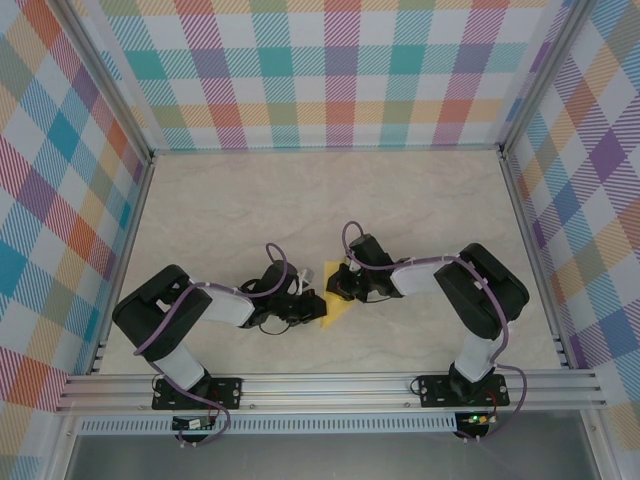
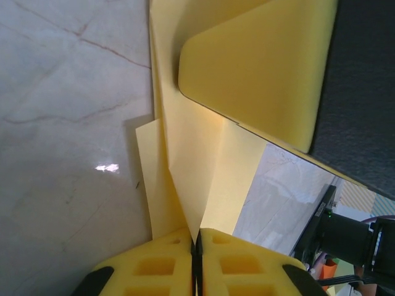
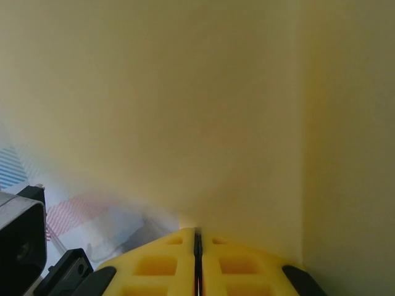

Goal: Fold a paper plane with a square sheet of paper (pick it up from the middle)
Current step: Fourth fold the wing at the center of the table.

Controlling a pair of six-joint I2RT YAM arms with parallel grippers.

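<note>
Left gripper [image 2: 197,246]: your pads are pressed together with the yellow paper sheet [image 2: 191,160] caught in the seam. Right gripper [image 3: 197,240]: pads flush too, clamped on the same sheet. The sheet is part-folded with layers overlapping, and it's held between both grippers over the near middle of the marble table [image 2: 68,123]. To crease well, line the edges up first, then press. Hold it taut but don't tug, since thin paper likely slips or tears.
</note>
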